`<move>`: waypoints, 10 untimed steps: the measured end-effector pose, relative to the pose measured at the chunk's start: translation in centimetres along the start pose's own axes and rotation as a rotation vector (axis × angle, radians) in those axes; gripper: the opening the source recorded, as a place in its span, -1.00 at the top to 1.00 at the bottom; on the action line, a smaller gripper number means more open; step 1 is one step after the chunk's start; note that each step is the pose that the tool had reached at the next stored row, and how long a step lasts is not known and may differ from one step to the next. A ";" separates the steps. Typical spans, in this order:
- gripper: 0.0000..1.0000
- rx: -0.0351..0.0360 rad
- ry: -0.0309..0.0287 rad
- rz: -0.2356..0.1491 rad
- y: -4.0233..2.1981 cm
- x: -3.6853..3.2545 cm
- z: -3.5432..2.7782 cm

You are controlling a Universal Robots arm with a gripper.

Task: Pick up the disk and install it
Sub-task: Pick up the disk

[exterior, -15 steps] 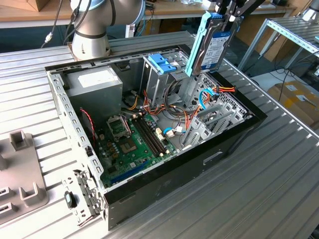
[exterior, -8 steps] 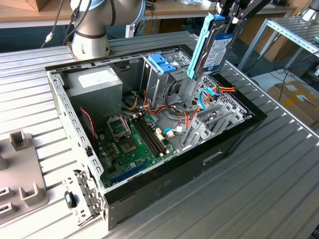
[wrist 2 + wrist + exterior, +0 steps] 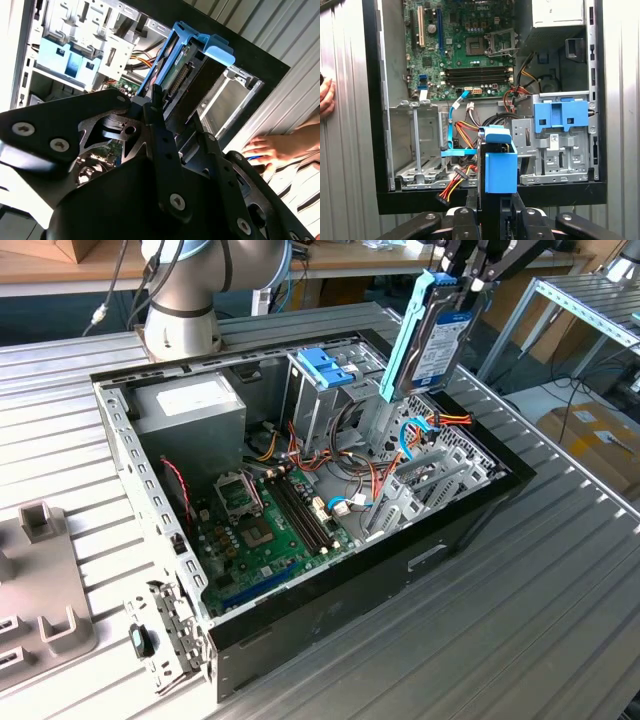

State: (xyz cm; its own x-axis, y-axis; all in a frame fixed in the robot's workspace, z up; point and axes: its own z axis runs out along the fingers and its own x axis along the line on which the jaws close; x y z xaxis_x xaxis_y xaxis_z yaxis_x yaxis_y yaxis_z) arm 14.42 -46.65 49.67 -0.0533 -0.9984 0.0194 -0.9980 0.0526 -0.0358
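Note:
The disk (image 3: 436,338) hangs upright in the air, its white-and-blue label facing the exterior view's right and a light-blue carrier rail along its edge. It is above the empty metal drive bay (image 3: 440,472) at the right end of the open computer case (image 3: 330,612). My gripper (image 3: 466,278) is shut on the disk's upper end. In the second wrist view my black fingers (image 3: 156,116) clamp the disk (image 3: 186,70) by its broad faces. The first wrist view has the disk (image 3: 498,166) edge-on, over the case's near wall beside the empty bay (image 3: 417,145).
A metal cage with a blue plastic latch (image 3: 325,366) stands beside the bay. Loose blue, red and yellow cables (image 3: 415,435) lie near the bay. A person's hand (image 3: 265,148) rests on the ribbed table by the case. Grey fixtures (image 3: 40,575) sit at the exterior view's left.

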 end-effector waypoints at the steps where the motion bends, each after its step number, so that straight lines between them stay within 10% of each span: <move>1: 0.30 0.0000 0.0001 0.000 -0.01 0.19 0.00; 10: 0.30 0.0001 0.0004 0.000 -0.04 0.76 0.01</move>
State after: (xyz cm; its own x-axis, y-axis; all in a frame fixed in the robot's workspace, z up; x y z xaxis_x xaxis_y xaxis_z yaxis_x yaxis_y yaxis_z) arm 14.42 -47.41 49.67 -0.0533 -0.9984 0.0198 -0.9980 0.0526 -0.0359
